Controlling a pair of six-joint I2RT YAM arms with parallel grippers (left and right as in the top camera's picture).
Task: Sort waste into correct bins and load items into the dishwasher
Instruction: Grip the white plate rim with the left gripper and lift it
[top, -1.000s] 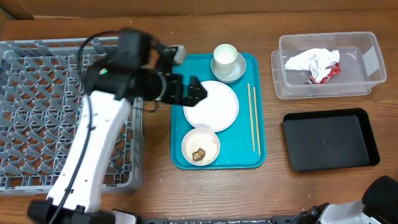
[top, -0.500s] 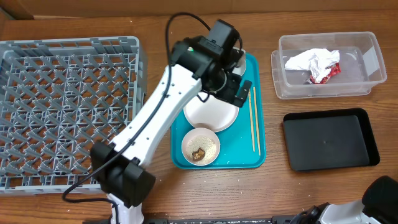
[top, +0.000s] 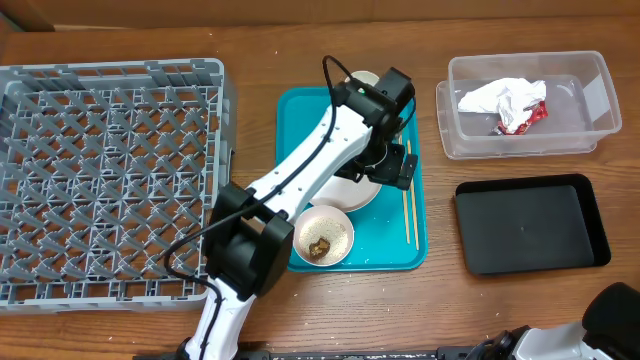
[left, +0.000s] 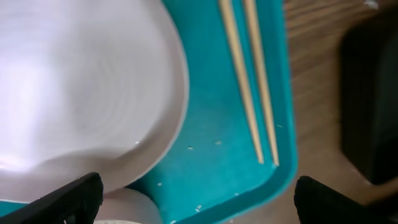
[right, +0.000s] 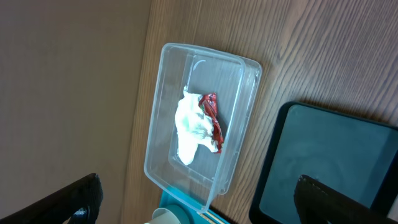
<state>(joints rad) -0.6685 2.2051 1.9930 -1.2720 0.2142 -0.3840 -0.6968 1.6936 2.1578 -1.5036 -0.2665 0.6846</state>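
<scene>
My left gripper (top: 396, 166) is open and empty, hovering over the right edge of the pale plate (top: 345, 190) on the teal tray (top: 300, 120). In the left wrist view the open jaws (left: 199, 202) frame the plate (left: 81, 87), the chopsticks (left: 249, 81) and loose rice grains (left: 189, 148). The chopsticks (top: 408, 205) lie along the tray's right side. A bowl (top: 322, 236) holds a brown scrap. The cup (top: 362, 80) is partly hidden by the arm. The clear tub (top: 590, 110) holds white paper (top: 495, 98) and a red wrapper (top: 525, 117). My right gripper (right: 199, 202) is open and empty, high up and not over the tub (right: 239, 112).
The grey dish rack (top: 110, 170) fills the left side. The black tray (top: 530, 225) lies in front of the clear tub and shows in the right wrist view (right: 323, 162). The right arm's base (top: 612, 318) sits at the front right corner.
My left arm has swung right from the rack side across the teal tray. Its gripper now sits over the plate's right edge by the chopsticks. The right arm has not moved.
</scene>
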